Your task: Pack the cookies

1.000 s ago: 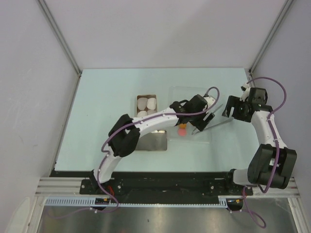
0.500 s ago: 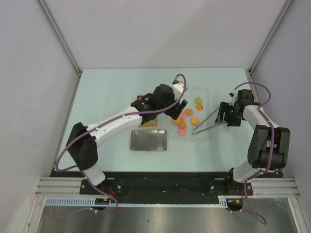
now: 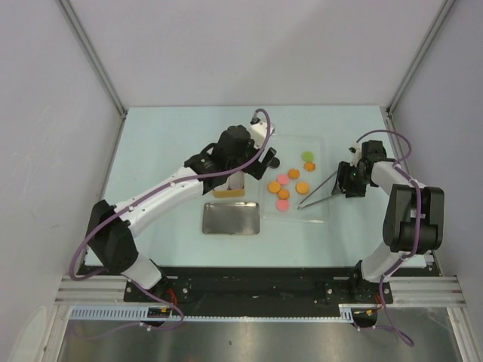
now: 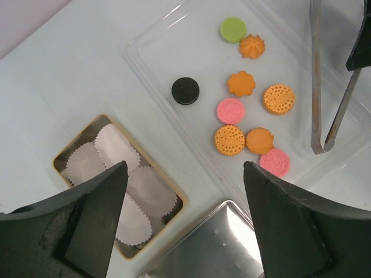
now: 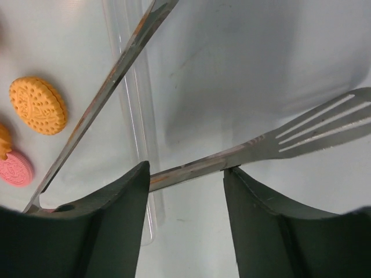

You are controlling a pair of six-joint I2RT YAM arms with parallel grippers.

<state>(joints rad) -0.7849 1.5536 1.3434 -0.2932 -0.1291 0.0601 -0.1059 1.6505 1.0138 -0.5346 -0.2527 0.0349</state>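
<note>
Swinging off the clear tray (image 3: 325,216), the left arm has come over the brown box (image 4: 56,164) of white paper cups (image 4: 116,148), and the cookies (image 3: 293,173) it was covering a second ago now show. Its left hand (image 4: 184,171) hangs released, fingers spread wide with nothing between them. All the cookies lie flat in the tray: orange ones, two pink, one green at the far end, and one black set apart nearer the box. Metal tongs (image 3: 320,193) rest across the tray's right side. The right hand (image 5: 185,171) has moved in low over the tongs' slotted end; its fingers stand apart, with one tong arm running beneath them and no grip visible. A shiny metal tin (image 3: 230,218) sits just near of the box. The table (image 3: 166,151) is pale mint and matte, closed in by plain grey-white walls (image 3: 249,53) with aluminium posts (image 3: 90,57) at the corners.
</note>
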